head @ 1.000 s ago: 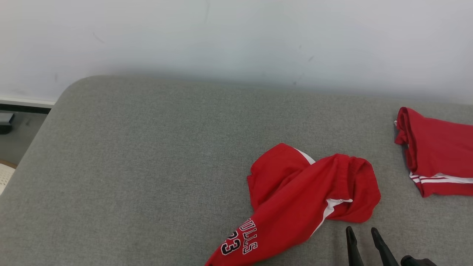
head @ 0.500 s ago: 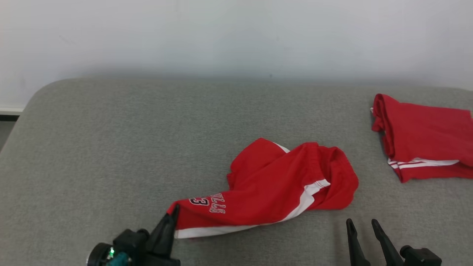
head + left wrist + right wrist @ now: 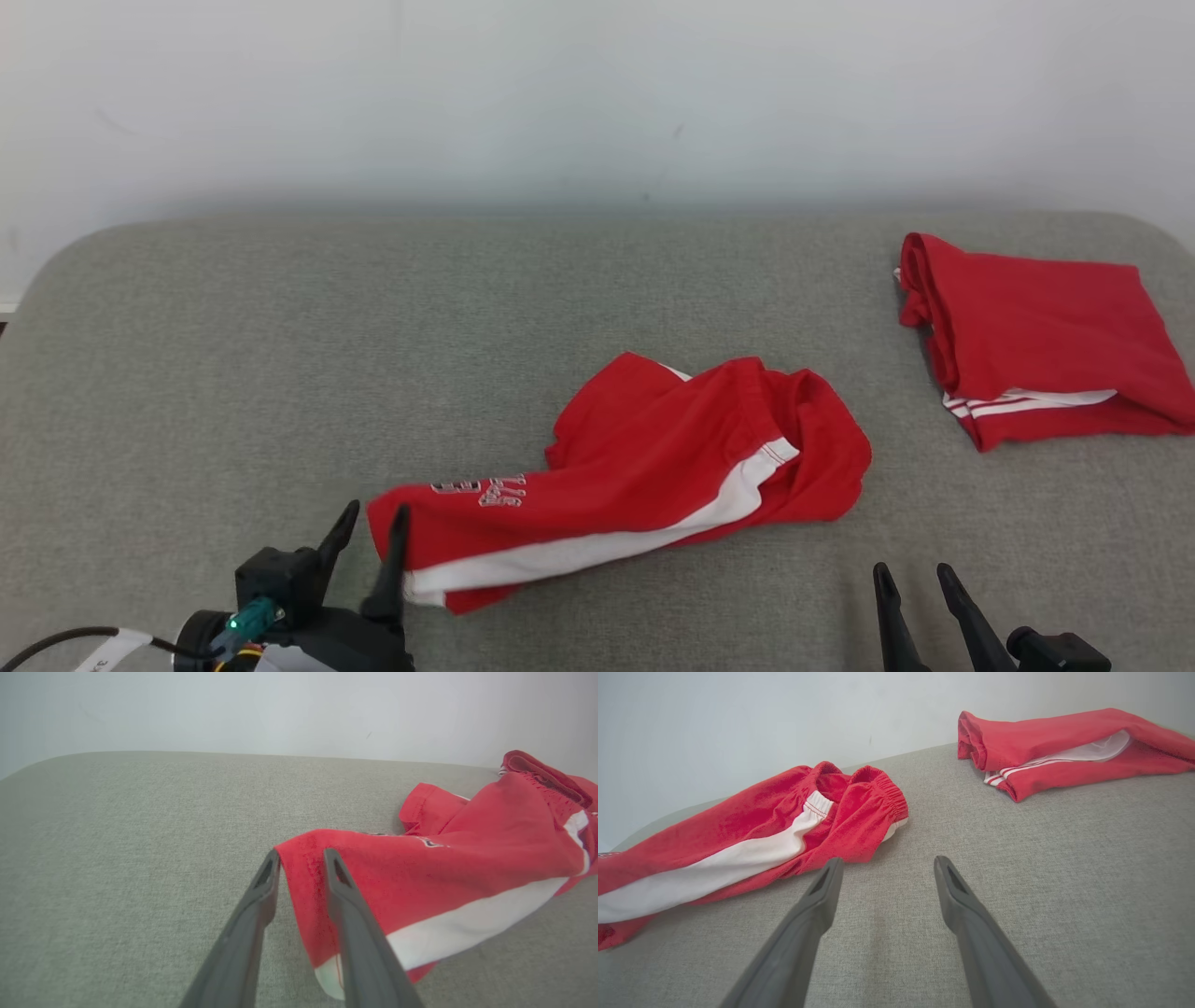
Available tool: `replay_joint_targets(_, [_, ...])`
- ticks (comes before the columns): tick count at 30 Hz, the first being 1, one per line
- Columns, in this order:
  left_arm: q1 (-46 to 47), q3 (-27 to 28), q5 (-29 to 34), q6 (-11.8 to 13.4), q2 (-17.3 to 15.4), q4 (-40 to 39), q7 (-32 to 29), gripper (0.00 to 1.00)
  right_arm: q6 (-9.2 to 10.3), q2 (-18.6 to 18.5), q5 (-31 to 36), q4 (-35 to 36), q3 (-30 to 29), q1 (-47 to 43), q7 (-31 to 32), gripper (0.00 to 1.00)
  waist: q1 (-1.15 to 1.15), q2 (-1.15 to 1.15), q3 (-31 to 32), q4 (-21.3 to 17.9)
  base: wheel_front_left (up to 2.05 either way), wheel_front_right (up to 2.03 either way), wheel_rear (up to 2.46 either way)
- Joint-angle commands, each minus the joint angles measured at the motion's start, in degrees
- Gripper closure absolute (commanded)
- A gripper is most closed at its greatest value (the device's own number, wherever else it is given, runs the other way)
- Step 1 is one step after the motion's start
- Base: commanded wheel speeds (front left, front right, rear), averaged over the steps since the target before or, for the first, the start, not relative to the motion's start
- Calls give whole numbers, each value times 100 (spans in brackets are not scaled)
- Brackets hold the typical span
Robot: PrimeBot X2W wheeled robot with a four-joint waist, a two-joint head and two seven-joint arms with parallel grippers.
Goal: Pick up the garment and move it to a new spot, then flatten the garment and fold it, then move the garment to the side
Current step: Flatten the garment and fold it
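The garment [image 3: 653, 467] is a pair of red shorts with a white side stripe, lying crumpled on the grey cushion [image 3: 280, 355]. One leg stretches toward the lower left. My left gripper [image 3: 372, 534] stands at that leg's hem with its fingers apart. In the left wrist view the hem corner of the garment [image 3: 444, 872] lies between the spread fingers of the left gripper [image 3: 301, 857], loose and not pinched. My right gripper [image 3: 910, 574] is open just above the cushion, to the right of the waistband, holding nothing. The right wrist view has the right gripper [image 3: 887, 863] a short way from the garment [image 3: 752, 826].
A second red garment [image 3: 1036, 345], folded, lies at the back right of the cushion, with the folded garment [image 3: 1064, 742] also in the right wrist view. A pale wall runs behind the cushion. A cable [image 3: 56, 644] trails from the left arm at the bottom left.
The head camera has shifted. My left gripper came in holding the leg's hem, drew the leg out to the left, and its fingers have now parted. The right gripper stays open.
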State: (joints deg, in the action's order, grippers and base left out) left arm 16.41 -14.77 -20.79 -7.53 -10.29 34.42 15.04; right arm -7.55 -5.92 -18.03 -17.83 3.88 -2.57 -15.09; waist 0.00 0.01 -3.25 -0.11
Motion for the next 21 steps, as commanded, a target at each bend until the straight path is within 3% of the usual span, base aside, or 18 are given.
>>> replay_joint_targets(1, [-92,24,21,13,52,-9,14,0,11,5,13,8,-10,-49,-9,0,0,-1,123,138,0,0,0])
replay_joint_targets(12, [-1142,-21,78,13,315,-812,14,0,11,26,40,140,80,-167,-9,0,0,-1,293,520,0,0,0])
replay_joint_targets(21, [-1344,-480,-40,13,437,-615,14,0,11,-480,356,-243,574,648,-8,0,0,-1,276,578,0,0,0])
